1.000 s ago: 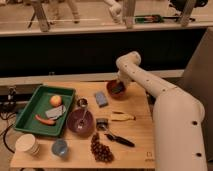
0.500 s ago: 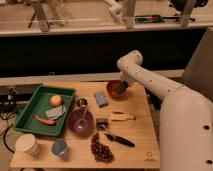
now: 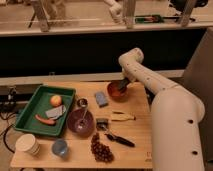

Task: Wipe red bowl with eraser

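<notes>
Camera view: claw [image 3: 121,86] down in the red bowl [image 3: 114,93] at the worktop [image 3: 136,136] far edge, open or closed cannot tell; blue-grey block [image 3: 101,98] just left of claw, green tray [image 3: 30,111] well left.

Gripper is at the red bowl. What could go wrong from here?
1. The gripper is down in the red bowl, which sits loose near the far edge of the table. Wiping pressure could slide or tip it off the back.
2. A blue-grey block lies just left of the bowl, so a leftward stroke might shove the bowl into it.
3. I cannot see an eraser in the gripper, so it may be rubbing bare.
</notes>
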Robot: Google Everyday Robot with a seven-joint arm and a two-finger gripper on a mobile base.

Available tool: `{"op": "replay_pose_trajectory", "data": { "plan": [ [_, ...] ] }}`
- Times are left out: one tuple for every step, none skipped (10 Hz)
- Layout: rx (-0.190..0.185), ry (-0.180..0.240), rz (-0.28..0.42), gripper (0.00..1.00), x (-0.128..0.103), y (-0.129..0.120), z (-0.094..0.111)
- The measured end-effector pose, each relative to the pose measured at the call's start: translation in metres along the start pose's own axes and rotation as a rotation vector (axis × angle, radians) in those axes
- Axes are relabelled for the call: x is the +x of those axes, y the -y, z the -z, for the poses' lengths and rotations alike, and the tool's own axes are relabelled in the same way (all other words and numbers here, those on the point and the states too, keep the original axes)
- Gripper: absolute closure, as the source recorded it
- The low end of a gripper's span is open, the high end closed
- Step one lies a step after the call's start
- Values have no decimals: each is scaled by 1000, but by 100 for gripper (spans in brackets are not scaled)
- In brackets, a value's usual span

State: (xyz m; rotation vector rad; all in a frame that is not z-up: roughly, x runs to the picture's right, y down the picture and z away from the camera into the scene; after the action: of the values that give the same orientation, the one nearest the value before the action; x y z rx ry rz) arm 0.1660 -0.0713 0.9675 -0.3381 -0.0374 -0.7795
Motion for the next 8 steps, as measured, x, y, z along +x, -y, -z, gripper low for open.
{"op": "replay_pose_trajectory", "data": {
  "plan": [
    [8,7,4,100,-3,7,-2],
    [14,14,8,100,-7,11,-3],
    [23,25,18,100,-11,16,-4],
    [27,34,33,100,-17,20,-4],
    [32,54,51,100,-29,24,-4],
    [34,69,71,100,-40,26,-2],
    [36,87,90,100,-51,22,1],
    [37,92,100,100,-56,16,5]
  ]
}}
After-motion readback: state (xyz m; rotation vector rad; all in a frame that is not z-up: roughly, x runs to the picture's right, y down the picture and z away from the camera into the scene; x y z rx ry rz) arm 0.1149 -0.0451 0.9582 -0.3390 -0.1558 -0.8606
